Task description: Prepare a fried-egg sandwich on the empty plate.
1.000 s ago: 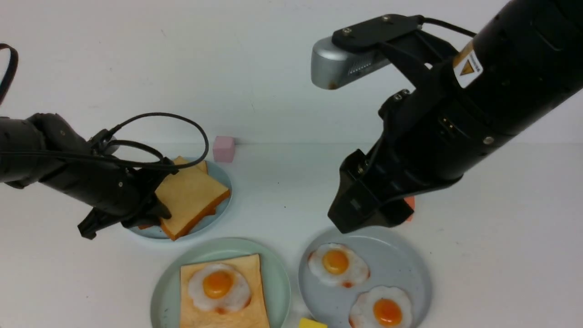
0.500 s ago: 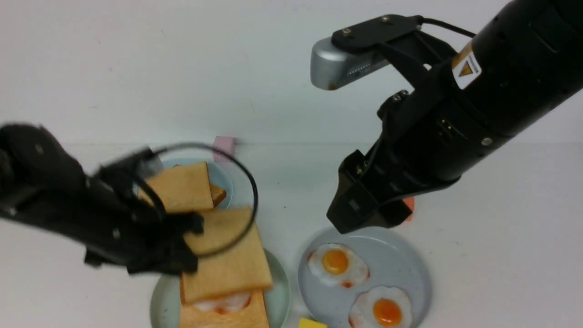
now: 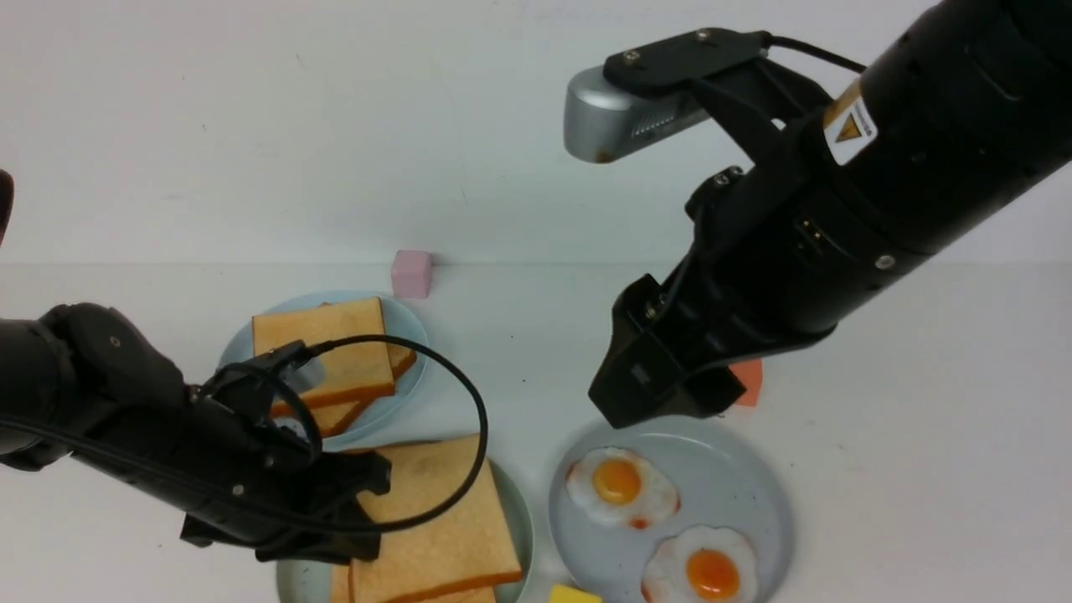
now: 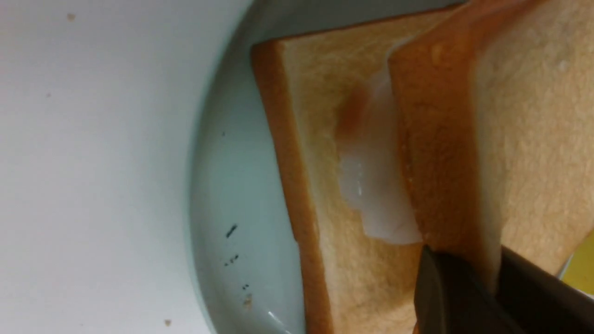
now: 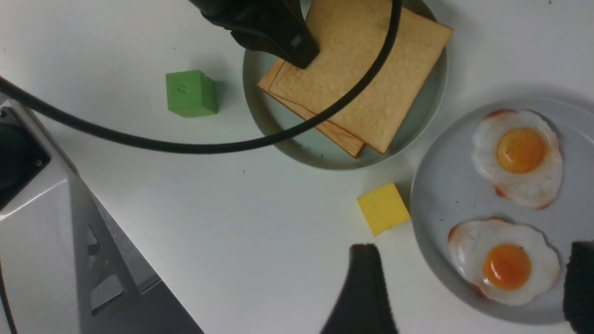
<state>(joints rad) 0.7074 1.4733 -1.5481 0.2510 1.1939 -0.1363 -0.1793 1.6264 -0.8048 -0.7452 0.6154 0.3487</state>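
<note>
On the empty plate (image 3: 521,523), pale mint green, lies a lower toast slice (image 4: 315,185) with a fried egg on it; only the egg's white edge (image 4: 371,195) shows. A second toast slice (image 3: 435,511) covers them, tilted and a little askew. My left gripper (image 3: 368,511) is shut on that slice's near-left edge, and the left wrist view shows the crust clamped between the dark jaws. My right gripper (image 3: 662,394) hangs open above the far rim of the grey-blue plate, holding nothing.
The grey-blue plate (image 3: 754,494) holds two fried eggs (image 3: 620,486). A light-blue plate (image 3: 406,335) at the back left carries a toast stack (image 3: 322,347). Small blocks lie around: pink (image 3: 411,272), orange (image 3: 748,381), yellow (image 5: 383,208), green (image 5: 191,93).
My left gripper carried a toast slice from the back-left plate to the mint plate and lowered it over the egg, which is now covered. The right arm barely shifted.
</note>
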